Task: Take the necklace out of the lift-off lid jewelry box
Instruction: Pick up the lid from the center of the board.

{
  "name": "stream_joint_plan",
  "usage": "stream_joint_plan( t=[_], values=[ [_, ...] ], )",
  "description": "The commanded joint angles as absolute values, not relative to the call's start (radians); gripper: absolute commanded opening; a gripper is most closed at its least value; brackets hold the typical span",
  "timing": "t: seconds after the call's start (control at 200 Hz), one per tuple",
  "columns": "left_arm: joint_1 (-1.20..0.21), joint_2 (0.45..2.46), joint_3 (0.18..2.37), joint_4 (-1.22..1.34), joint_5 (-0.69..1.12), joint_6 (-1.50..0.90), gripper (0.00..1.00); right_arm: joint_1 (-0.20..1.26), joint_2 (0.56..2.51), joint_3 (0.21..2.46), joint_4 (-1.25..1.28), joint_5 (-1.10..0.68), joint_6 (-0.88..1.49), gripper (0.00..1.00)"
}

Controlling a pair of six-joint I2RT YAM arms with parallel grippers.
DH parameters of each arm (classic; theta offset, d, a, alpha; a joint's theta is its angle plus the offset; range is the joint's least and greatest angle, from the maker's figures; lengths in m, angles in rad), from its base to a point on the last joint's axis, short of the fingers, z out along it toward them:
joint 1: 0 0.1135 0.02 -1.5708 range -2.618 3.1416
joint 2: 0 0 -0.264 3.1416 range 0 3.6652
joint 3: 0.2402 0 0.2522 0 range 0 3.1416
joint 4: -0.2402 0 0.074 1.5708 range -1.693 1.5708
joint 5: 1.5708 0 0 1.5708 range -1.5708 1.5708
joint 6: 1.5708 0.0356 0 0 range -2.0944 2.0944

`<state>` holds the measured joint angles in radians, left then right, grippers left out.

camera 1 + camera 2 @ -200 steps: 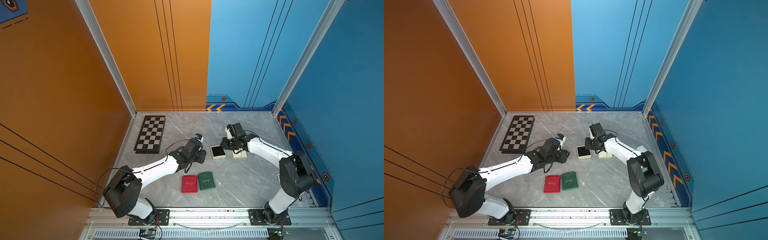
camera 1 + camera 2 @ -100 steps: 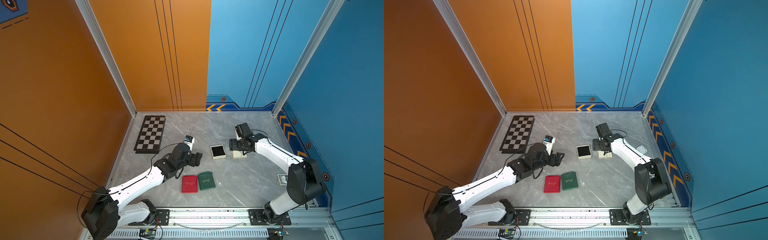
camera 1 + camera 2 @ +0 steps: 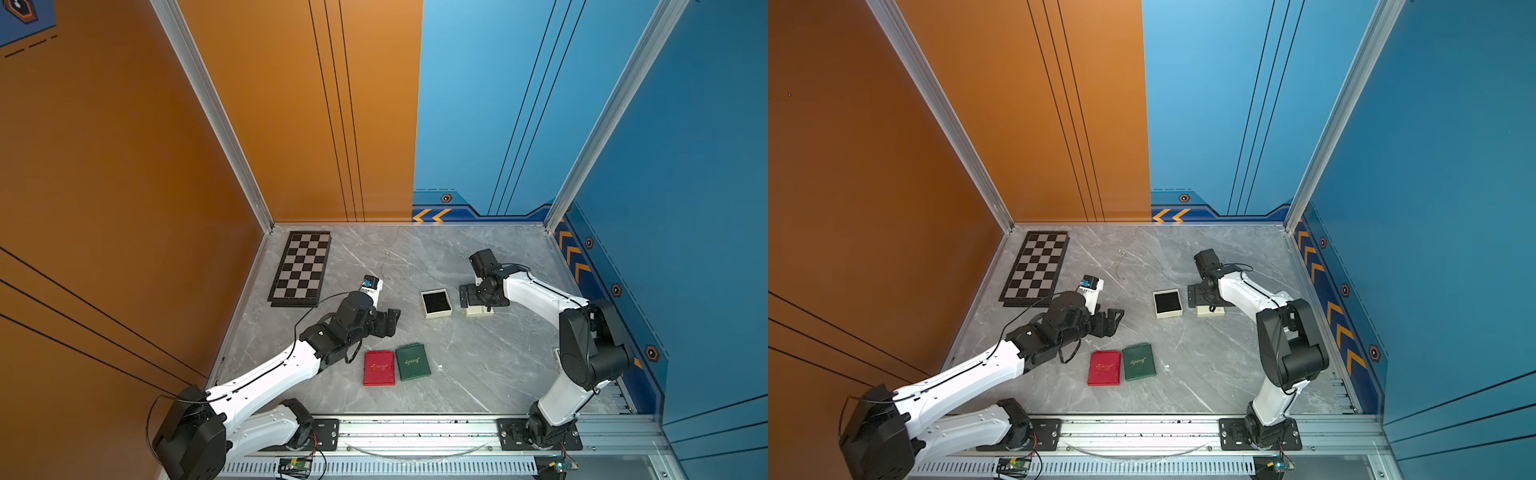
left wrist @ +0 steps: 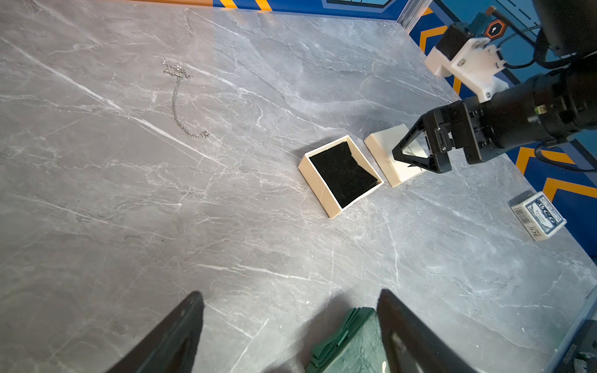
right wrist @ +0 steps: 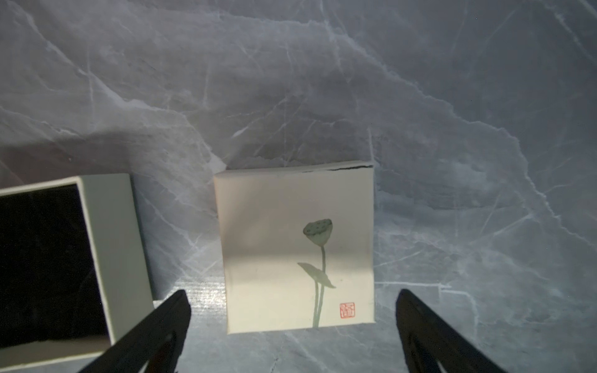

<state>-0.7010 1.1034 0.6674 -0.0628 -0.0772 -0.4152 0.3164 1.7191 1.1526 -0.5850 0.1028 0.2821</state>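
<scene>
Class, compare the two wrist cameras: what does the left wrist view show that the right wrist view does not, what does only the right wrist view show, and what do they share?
Only the left wrist view: the necklace lying loose on the marble table, a card pack, a green case, and the right gripper open above the lid.
Only the right wrist view: the lotus drawing and red seal on the lid's top.
Both: the box base with its black lining, the lid beside it but apart, and the table.

Chessboard [image 3: 302, 268] at rear; red box [image 3: 378, 368] nxt to green box [image 3: 412, 361].
</scene>
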Motion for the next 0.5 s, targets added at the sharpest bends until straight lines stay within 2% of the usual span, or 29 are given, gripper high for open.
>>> stream_joint_plan(
  t=[0.0,0.496],
  values=[
    [-0.690,1.106,0.660,-0.054,-0.065,-0.422,0.85,0.303,1.743,1.185,-0.612,0.117,0.257,1.00],
    [-0.687,1.132,0.663,-0.044,-0.048,-0.425,0.85,0.272,1.824,1.214,-0.592,0.049,0.247,0.94]
  ],
)
